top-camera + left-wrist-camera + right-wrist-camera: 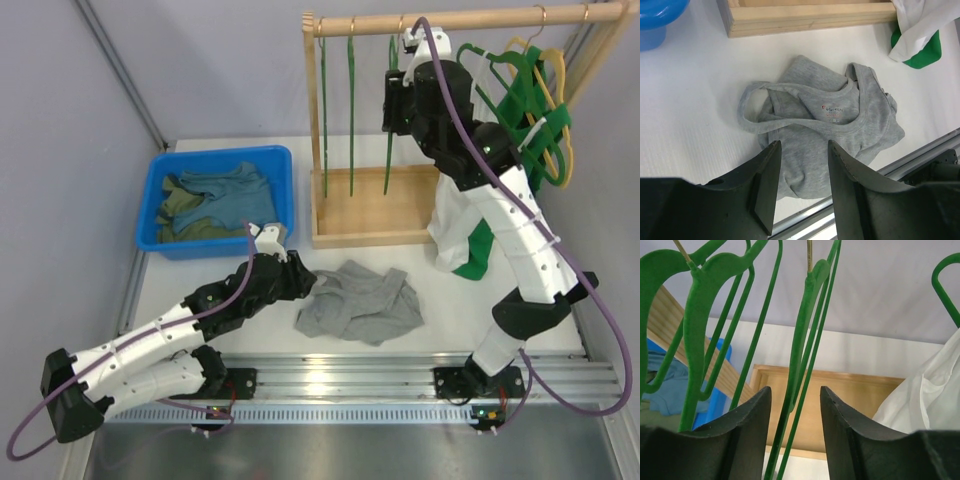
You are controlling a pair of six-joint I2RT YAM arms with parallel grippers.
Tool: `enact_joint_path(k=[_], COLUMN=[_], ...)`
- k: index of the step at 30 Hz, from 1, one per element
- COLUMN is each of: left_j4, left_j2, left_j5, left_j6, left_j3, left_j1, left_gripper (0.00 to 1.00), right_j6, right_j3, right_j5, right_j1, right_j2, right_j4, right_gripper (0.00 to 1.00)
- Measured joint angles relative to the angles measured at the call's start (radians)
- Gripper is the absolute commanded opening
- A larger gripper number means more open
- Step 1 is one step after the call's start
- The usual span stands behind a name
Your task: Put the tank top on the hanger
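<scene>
The light grey tank top (360, 302) lies crumpled on the white table in front of the rack; in the left wrist view (825, 125) its straps and neck label face up. My left gripper (308, 286) is open and empty, its jaws (802, 152) standing well above the top's left edge. Several thin green hangers with gold hooks hang from the wooden rail. My right gripper (392, 108) is raised to the rightmost of them (389, 155). Its jaws (796, 407) are open, with that hanger's thin green wires (799, 385) between them, not clamped.
A blue bin (215, 155) with teal and olive clothes stands at the back left. The wooden rack (370, 212) stands behind the top. Thick green hangers (528, 100), a yellow hanger (562, 95) and a white top (452, 222) hang at its right end.
</scene>
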Motion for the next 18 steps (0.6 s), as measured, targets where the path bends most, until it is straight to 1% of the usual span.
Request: enact_joint_path(k=[4, 8, 18], left_j4=[-0.007, -0.012, -0.013], left_j2=[-0.004, -0.005, -0.006], left_j5=[-0.007, -0.012, -0.014], left_j6=[0.000, 0.000, -0.005], left_j3=[0.000, 0.000, 0.000], left_j1=[0.000, 0.000, 0.000], left_gripper=[0.47, 0.47, 0.47], right_j6=[-0.010, -0.016, -0.024], right_j3=[-0.013, -0.031, -0.069], right_j5=[0.010, 0.015, 0.026], right_j1=[0.000, 0.000, 0.000], right_j2=[0.001, 0.001, 0.001], right_j4=[-0.002, 0.000, -0.002], right_gripper=[0.40, 0.39, 0.33])
